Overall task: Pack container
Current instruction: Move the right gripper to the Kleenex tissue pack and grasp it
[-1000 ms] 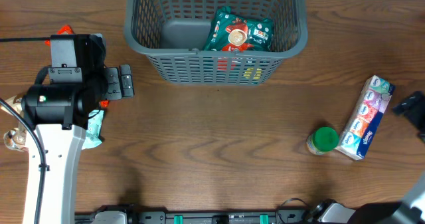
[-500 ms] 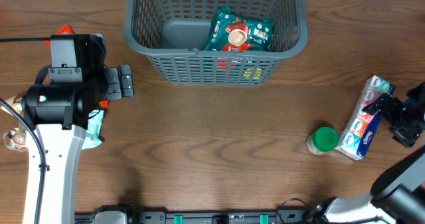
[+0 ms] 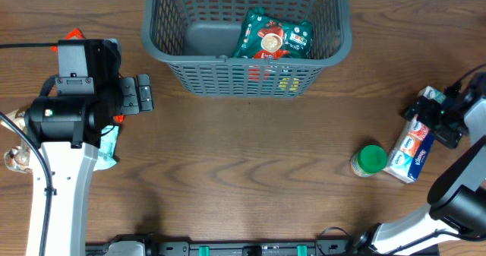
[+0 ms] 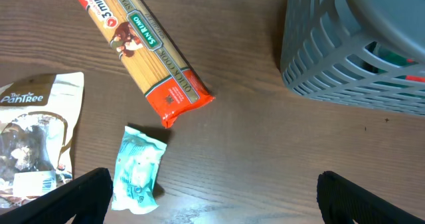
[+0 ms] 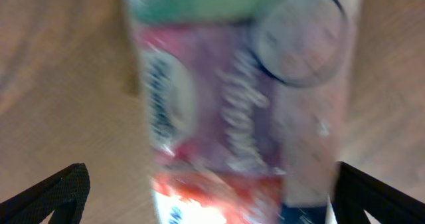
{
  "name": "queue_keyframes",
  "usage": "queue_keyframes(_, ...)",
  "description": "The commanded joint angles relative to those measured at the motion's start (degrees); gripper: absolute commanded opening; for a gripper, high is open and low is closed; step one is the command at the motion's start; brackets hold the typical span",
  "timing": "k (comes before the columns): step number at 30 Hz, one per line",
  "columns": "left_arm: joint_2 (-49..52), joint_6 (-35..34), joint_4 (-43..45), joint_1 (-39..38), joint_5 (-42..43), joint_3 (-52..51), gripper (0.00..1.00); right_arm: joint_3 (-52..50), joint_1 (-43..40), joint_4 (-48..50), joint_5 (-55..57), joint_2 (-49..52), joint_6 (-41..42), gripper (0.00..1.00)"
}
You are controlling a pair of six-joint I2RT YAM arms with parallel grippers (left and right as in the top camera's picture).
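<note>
Pick-up stage of the packing task. The container (image 3: 228, 77) stands at the far middle of the desk (image 3: 250, 172) and already holds a green snack bag (image 3: 273, 37); its far rim is cut off by the top edge of the overhead view. The right gripper (image 3: 434, 118) hangs over the upper end of a tissue pack (image 3: 414, 148) lying at the right of the desk, well apart from the container, with a green-lidded jar (image 3: 370, 159) just beside the pack. The right gripper is released, its fingertips spread to either side of the pack in the wrist view. That view is heavily blurred, so the print is unreadable, and whether the fingers touch the wrapper cannot be told; probably they do not yet. The next move calls for lowering around the pack, squeezing across its narrow width, then lifting it clear of the jar and carrying it over the rim. The left gripper (image 3: 141, 93) is likewise released and holds nothing; below it lie a spaghetti pack (image 4: 149, 58), a small teal sachet (image 4: 138, 169) and a PanTree bag (image 4: 33, 137), mostly hidden beneath the arm in the overhead view. Something red and yellow shows through the container's front lattice but cannot be identified.
</note>
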Motion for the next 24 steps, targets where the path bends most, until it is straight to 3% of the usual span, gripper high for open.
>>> queue_keyframes(1,0.3,1.0,-0.3,0.3,-0.4,0.7,0.99,-0.5,1.8,1.7,-0.3,0.3,-1.0,0.99)
queue_keyframes(19,0.3,1.0,-0.3,0.3,-0.4,0.7,0.99,-7.9,2.3,7.6,5.3,0.3,-0.8,0.99)
queue_keyframes(21,0.3,1.0,-0.3,0.3,-0.4,0.7,0.99,-8.5,2.3,7.8,5.3,0.3,-0.8,0.95)
queue_keyframes(24,0.3,1.0,-0.3,0.3,-0.4,0.7,0.98,-8.7,2.3,7.8,5.3,0.3,-0.7,0.72)
